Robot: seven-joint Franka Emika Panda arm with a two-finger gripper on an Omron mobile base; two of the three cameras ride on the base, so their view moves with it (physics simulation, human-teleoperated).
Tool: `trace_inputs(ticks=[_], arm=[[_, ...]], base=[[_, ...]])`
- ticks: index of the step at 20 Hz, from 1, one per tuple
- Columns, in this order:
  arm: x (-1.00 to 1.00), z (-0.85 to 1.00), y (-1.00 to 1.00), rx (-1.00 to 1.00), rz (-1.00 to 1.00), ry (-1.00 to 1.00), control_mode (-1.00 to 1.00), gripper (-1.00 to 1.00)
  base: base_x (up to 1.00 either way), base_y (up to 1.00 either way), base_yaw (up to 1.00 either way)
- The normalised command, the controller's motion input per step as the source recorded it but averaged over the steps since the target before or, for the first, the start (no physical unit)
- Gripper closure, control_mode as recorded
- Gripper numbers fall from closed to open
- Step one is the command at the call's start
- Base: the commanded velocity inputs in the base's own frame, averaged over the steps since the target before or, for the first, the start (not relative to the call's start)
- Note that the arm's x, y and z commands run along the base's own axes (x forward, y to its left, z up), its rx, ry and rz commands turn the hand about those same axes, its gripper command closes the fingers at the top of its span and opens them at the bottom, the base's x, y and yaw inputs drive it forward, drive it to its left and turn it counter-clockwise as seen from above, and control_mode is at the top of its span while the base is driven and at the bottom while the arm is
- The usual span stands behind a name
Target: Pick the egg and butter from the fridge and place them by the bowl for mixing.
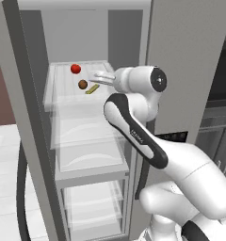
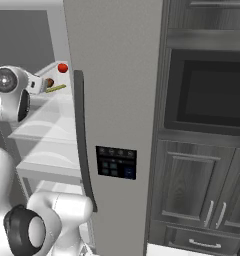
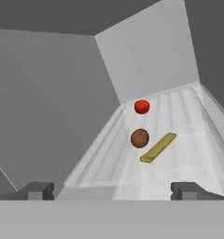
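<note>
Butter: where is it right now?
The butter lies on the fridge's top shelf, just right of the egg in the hand view, with the red ball farther back; the open claw faces it.

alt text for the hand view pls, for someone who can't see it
A brown egg, a yellowish butter stick beside it and a red ball behind them lie on a translucent fridge shelf. The open claw points at them from the shelf's front edge, holding nothing.

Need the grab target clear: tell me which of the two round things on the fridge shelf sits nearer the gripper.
The brown egg, beside the yellowish butter. The red ball lies farther back on the shelf, beyond the egg from the open gripper.
</note>
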Motion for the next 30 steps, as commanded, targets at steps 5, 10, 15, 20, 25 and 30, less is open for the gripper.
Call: trace_inputs(ticks=[5,10,15,20,25,30], arm=[[0.30,-0.03,0.24,0.00,0.05,0.01,-1.00,-1.00],[0.29,0.00,0.20,-0.06,0.00,0.09,-1.00,-1.00],[0.21,0.00,0.11,-0.09,-0.03,0.19,-1.00,-1.00],[0.18,0.01,0.02,-0.06,-0.04,0.16,-1.00,-1.00],[0.07,-0.03,0.12,-0.12,-0.07,0.09,-1.00,-1.00],[0.03,-0.24,0.05,-0.18,-0.07,0.01,-1.00,-1.00]], base=[[0.00,0.00,0.00],[0.00,0.00,0.00],[0.00,0.00,0.00],[0.00,0.00,0.00],[0.00,0.00,0.00],[0.00,0.00,0.00]])
